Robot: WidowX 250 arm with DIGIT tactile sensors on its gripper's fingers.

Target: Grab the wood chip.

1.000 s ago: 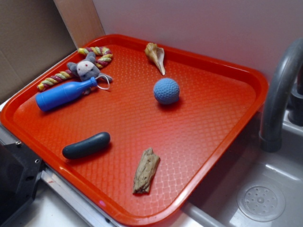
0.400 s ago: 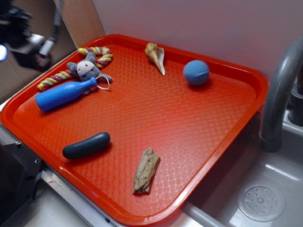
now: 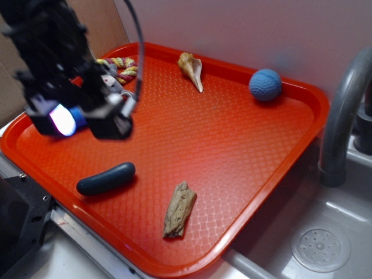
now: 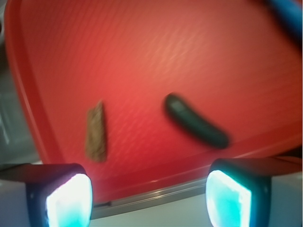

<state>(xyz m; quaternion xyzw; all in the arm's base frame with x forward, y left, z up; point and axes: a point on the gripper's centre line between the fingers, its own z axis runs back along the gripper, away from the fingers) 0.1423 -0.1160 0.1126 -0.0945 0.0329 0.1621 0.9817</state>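
The gripper (image 4: 147, 198) hangs above the red tray's (image 3: 302, 110) left side, its fingers (image 4: 61, 201) spread apart and holding nothing. The wood chip (image 3: 179, 210) lies untouched near the tray's near edge, just right of a dark capsule (image 3: 106, 178). A blue ball (image 3: 265, 85) sits in the far right corner.

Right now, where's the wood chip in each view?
Exterior: wood chip lies near the tray's front edge, lower centre.
Wrist: wood chip left of centre, above the left fingertip.
Shared landmark: dark capsule, beside the chip in both.
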